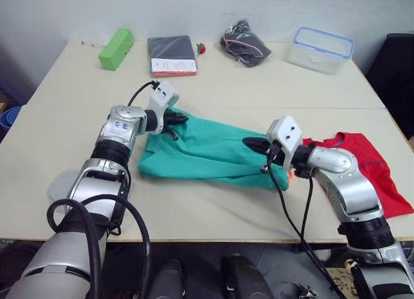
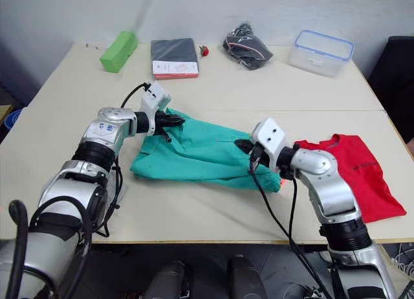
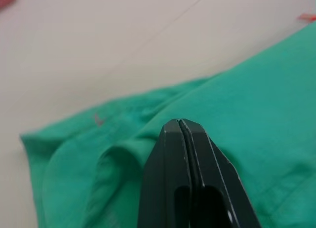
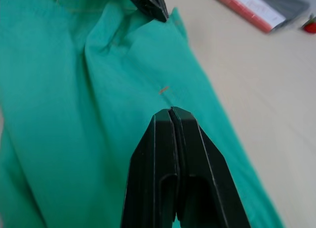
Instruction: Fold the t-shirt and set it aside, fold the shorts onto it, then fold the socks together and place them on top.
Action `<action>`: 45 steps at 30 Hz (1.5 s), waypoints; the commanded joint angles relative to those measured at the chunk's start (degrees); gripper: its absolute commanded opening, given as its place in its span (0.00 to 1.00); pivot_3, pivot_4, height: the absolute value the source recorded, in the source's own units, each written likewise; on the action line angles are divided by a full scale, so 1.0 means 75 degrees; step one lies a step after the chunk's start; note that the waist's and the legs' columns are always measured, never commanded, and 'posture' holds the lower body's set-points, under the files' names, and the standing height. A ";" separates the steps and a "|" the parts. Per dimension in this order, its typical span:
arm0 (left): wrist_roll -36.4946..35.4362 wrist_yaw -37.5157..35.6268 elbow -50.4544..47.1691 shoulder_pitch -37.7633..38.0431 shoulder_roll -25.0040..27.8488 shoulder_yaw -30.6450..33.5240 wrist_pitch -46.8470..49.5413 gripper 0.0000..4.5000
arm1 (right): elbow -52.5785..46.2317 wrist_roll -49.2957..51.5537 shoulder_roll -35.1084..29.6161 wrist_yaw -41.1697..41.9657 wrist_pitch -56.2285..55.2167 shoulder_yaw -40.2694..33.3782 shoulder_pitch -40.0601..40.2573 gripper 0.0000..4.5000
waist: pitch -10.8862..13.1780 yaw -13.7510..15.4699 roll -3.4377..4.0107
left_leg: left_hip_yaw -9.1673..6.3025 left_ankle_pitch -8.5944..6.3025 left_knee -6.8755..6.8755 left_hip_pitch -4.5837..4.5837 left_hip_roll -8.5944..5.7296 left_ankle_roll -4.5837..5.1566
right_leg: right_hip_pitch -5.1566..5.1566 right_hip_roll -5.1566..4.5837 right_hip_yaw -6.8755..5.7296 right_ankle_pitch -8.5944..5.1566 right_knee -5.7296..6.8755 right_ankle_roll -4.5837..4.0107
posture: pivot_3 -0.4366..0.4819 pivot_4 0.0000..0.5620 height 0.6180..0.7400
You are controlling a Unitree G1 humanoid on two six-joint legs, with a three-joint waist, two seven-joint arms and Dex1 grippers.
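Note:
The teal shorts (image 1: 207, 153) lie spread flat in the middle of the table (image 1: 71, 105), with an orange drawstring end (image 1: 292, 175) showing at their right edge. My left gripper (image 1: 177, 120) is shut, its tips at the shorts' far left corner, and I see no cloth between the fingers. My right gripper (image 1: 251, 142) is also shut and hovers just over the shorts' right part (image 4: 74, 114). The red t-shirt (image 1: 372, 166) lies folded at the right, partly behind my right forearm. A pale grey soft shape (image 1: 63, 182) near the front left edge looks like the socks.
Along the far edge sit a green block (image 1: 116, 48), a dark book (image 1: 171, 55), a small red item (image 1: 201, 48), a black bundle with pink trim (image 1: 244, 42) and a clear box with a blue rim (image 1: 321, 50). A dark chair (image 1: 402, 72) stands at the right.

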 commanded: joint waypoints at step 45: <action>0.1247 -0.2348 -0.7650 0.4978 0.3065 -0.0992 -0.1231 0.67 | 0.0812 -0.3052 -0.1833 0.0336 -0.5210 0.0459 0.1372 0.37 | 0.0004 0.0004 0.0002 | -0.0005 -0.0019 -0.0032 0.0150 0.0017 0.0039 | 0.0166 0.0005 0.0001 -0.0001 -0.0058 -0.0002 | 0.48 0.27 1.00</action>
